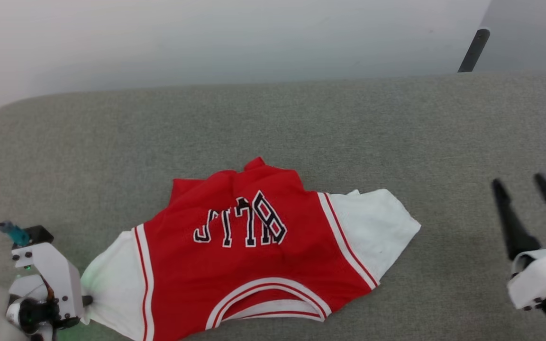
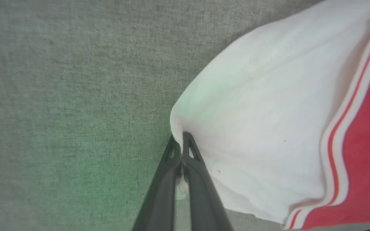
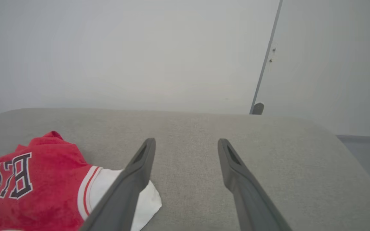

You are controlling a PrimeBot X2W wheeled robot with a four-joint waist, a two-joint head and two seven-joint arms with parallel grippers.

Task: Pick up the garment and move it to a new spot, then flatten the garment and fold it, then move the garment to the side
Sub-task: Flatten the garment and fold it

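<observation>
Garment [image 1: 254,265]: the red BULLS T-shirt lay spread but rumpled on the grey upholstered surface [image 1: 301,118], in front of the robot and toward its left; its collar trim [image 1: 268,298] sat nearest the robot, its lettering [image 1: 244,222] read upside down in the head view, and its far hem end [image 1: 235,177] was bunched up
Sleeves: the white sleeve on the robot's left [image 2: 262,106] was drawn out to a point, while the opposite white sleeve [image 1: 377,232] lay slack and creased
Right gripper [image 1: 519,180]: released, its fingers spread wide over a bare part of the surface, well apart from the garment and holding nothing
Left gripper [image 2: 181,138]: clenched, its fingertips pinching the outer edge of the left-hand sleeve, low against the surface
Step in hand: judged to be the pick-up, with the grasp made and the cloth not yet lifted clear, though a sideways pull to flatten it would start from the same hold
Next move: probably a stretch between both grippers to flatten the shirt where it lies; one pinch on one sleeve would not pull the body taut, so the right gripper may need to take the other sleeve or shoulder, and the thin hold at the edge could slip under the garment's weight
</observation>
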